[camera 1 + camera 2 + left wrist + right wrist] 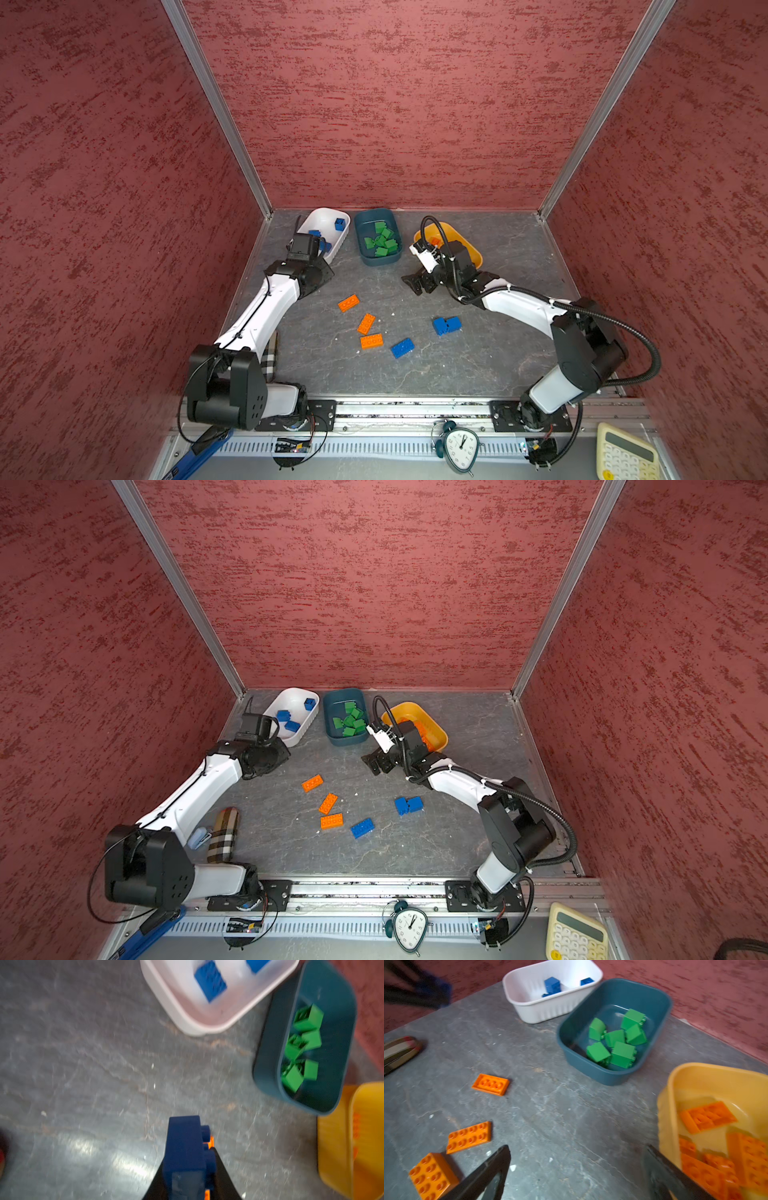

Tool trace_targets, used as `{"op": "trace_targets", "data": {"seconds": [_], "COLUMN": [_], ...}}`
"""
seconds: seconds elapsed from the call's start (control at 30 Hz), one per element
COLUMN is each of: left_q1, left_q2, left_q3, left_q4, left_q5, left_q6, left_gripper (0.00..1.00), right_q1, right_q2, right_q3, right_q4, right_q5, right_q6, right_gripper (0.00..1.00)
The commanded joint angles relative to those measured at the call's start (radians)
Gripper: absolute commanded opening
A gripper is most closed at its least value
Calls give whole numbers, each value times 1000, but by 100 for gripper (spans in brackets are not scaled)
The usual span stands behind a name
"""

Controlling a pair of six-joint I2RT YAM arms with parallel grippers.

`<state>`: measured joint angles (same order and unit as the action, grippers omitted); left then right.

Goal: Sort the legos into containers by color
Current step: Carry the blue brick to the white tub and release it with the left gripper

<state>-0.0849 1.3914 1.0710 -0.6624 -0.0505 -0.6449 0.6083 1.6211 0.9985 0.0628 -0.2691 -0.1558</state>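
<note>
Entry: held blue brick. The left pincer is closed on it, w/ studs turned sideways and the long axis laid along the fingers. Pos.: over bare tabletop, just short of the white tub. That tub lies straight ahead of the pincer, toward the back wall, w/ a rounded corner presented nearest. The left arm is judged far the nearer to it. A short fwd carry and release is judged to be what is called for; a drop onto the rim is the risk noted. The right pincer is spread wide, w/ nothing held, and is hung low over the tabletop just beside the yellow tub. Containers are set in a row along the back. In the white tub, 3 stored blue bricks are counted. In the teal tub, green bricks, approx. 6–7, are piled. In the yellow tub, stored orange flats, several, are overlapped. Unsorted on the tabletop: 2 loose orange flats, 1 thick orange brick, 1 loose blue brick, and a blue pair touching, nearer the right arm.
</note>
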Motion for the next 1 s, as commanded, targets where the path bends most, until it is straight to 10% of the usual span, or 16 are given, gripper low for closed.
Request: {"op": "trace_targets", "data": {"seconds": [0.0,0.33,0.5,0.63,0.97], "left_q1": [58,136,146,128,120], "left_q2": [116,509,623,568,340], "left_q3": [92,466,592,538,398], "left_q4": [130,63,8,101,142], "left_q5": [1,-33,-44,16,103], "left_q6": [44,108,91,115,123], "left_gripper": [21,23,41,76,99], "right_q1": [50,165,219,269,358], "right_q2": [13,33,33,50,149], "right_q3": [-2,20,4,3,92], "right_q4": [15,-154,-194,-228,-398], "right_q5": [-67,-64,-47,-40,-143], "right_q6": [-73,-200,-229,-272,-475], "right_gripper": [99,99,99,99,97]}}
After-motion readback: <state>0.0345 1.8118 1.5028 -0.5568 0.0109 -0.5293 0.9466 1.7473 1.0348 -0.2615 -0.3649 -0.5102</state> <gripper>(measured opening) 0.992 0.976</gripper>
